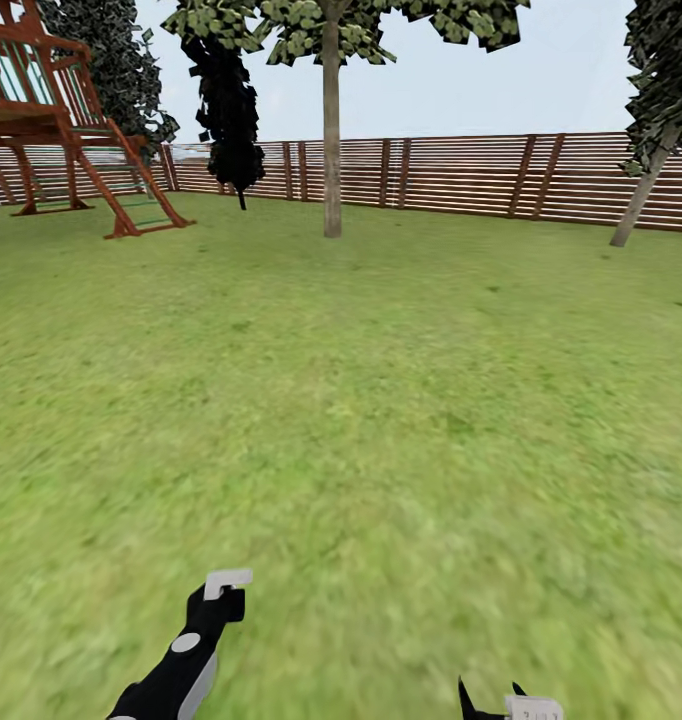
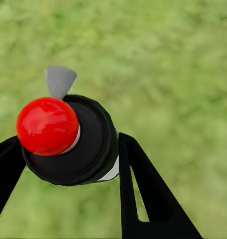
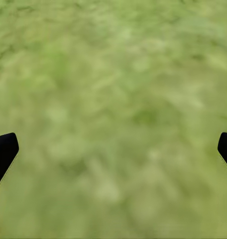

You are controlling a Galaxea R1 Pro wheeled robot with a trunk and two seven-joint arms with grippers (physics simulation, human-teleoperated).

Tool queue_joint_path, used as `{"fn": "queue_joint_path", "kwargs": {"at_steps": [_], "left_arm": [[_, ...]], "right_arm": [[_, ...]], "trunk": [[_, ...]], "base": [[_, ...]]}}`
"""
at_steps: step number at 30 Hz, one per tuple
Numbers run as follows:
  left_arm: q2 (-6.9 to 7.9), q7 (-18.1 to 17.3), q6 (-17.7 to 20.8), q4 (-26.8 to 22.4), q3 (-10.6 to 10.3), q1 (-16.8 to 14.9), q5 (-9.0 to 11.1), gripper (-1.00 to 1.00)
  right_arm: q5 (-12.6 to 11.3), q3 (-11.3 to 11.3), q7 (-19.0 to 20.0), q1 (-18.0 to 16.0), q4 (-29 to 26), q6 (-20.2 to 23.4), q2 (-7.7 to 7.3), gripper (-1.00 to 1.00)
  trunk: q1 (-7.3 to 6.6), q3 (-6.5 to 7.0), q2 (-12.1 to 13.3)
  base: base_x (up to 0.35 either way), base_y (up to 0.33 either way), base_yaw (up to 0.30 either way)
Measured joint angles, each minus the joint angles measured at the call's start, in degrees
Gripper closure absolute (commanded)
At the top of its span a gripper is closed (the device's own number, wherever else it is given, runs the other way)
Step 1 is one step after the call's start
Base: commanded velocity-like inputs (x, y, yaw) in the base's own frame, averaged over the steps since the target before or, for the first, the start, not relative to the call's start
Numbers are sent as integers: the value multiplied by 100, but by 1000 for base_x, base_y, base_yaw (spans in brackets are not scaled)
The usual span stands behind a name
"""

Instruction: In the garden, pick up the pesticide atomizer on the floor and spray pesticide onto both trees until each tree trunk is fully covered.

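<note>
The pesticide atomizer (image 2: 91,144) has a red ball top, a black round cap and a grey nozzle, and my left gripper (image 2: 68,140) is shut on it. In the head view the left gripper (image 1: 221,603) hangs low over the lawn. My right gripper (image 1: 491,697) is at the bottom edge, open, its fingers (image 3: 4,149) wide apart over bare grass. One tree trunk (image 1: 331,150), pale grey-tan, stands far ahead by the fence. A second tree (image 1: 641,195) leans at the far right.
Green lawn (image 1: 381,400) stretches ahead to a brown slat fence (image 1: 461,175). A red-brown wooden play frame (image 1: 71,130) stands at the far left. A thin black-leaved tree (image 1: 231,120) stands beside it near the fence.
</note>
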Motion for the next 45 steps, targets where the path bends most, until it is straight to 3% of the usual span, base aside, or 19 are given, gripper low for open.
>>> {"fn": "queue_joint_path", "kwargs": {"at_steps": [45], "left_arm": [[-16, 3, -14, -12, -9, 0, 0, 100]], "right_arm": [[0, -1, 0, 0, 0, 0, 0, -100]], "trunk": [[0, 0, 0]], "base": [[340, 0, 0]]}}
